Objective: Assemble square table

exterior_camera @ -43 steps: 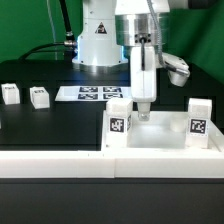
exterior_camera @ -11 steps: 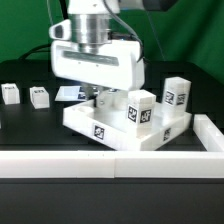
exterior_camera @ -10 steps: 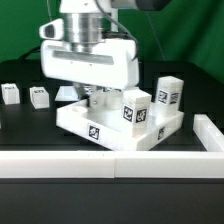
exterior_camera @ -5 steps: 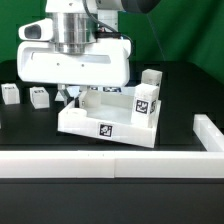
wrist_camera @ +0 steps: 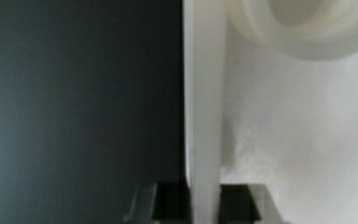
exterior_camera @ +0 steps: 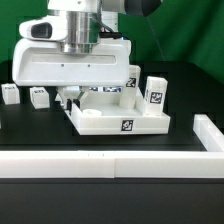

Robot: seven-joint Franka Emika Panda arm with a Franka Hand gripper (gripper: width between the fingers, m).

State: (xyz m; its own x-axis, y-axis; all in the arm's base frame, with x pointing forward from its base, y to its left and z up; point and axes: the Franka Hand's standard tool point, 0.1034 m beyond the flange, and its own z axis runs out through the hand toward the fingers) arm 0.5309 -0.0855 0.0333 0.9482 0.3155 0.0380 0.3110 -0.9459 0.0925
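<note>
The square table top [exterior_camera: 104, 120] lies on the black table, a white rimmed tray with a tag on its front wall. Two white tagged legs [exterior_camera: 155, 90] [exterior_camera: 133, 80] stand upright in its corners on the exterior view's right. My gripper [exterior_camera: 73, 98] is partway along the top's side wall on the exterior view's left, under the big white hand. In the wrist view my gripper [wrist_camera: 206, 200] is shut on the top's thin rim wall [wrist_camera: 202, 110], one dark finger [wrist_camera: 172, 202] on each side. A round corner socket [wrist_camera: 314, 30] shows beyond it.
Two loose white tagged legs [exterior_camera: 10, 93] [exterior_camera: 39, 97] lie at the exterior view's left. A raised white rail [exterior_camera: 100, 161] runs along the table's front and turns up at the exterior view's right [exterior_camera: 209, 130]. A green backdrop stands behind.
My gripper has moved toward the exterior view's left, holding the table top's rim. The top has slid and turned with it, so its front wall now faces the camera more squarely.
</note>
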